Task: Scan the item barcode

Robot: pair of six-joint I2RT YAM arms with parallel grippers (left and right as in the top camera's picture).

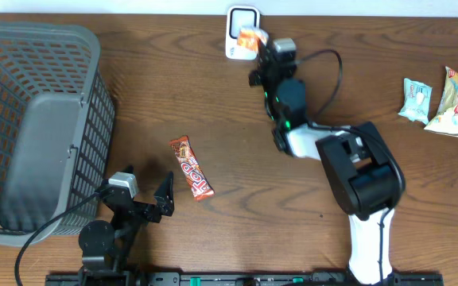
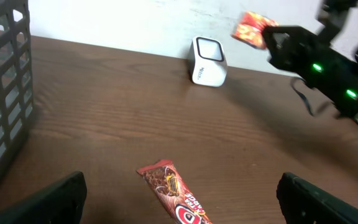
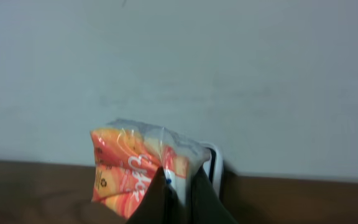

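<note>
- So the right claw (image 3: pixel 179 198) is clenched on an orange packet (image 3: pixel 126 174), holding it up at the scanner (image 1: pixel 241 19), which stands at 12 o'clock on the table (image 1: pixel 213 103)
- Packet sits just in front of the scanner face and overlaps it from above; can't tell if they touch, or if the barcode side faces the window
- My read: pick and carry are done and the presenting is on. What's left is getting a read, maybe with a twist of the packet, then dropping it off, likely in the basket (image 1: pixel 22 48) at 9 o'clock
- Left claw (image 1: pixel 145 187) is released, jaws wide, parked above the table at 7 o'clock with nothing in it; a bar (image 1: pixel 191 168) lies just past it toward 1 o'clock, not touched
- More snacks (image 1: pixel 444 99) wait at 3 o'clock, close to the table edge
- Room: the wall (image 3: pixel 166 62) is right behind the scanner, so hardly any slack toward 12, while backing off toward 6 is open wood
- Only the bar lies mid-table; a cable (image 1: pixel 339 67) loops out beside the right claw, so I'd watch it on any swing over to the basket
</note>
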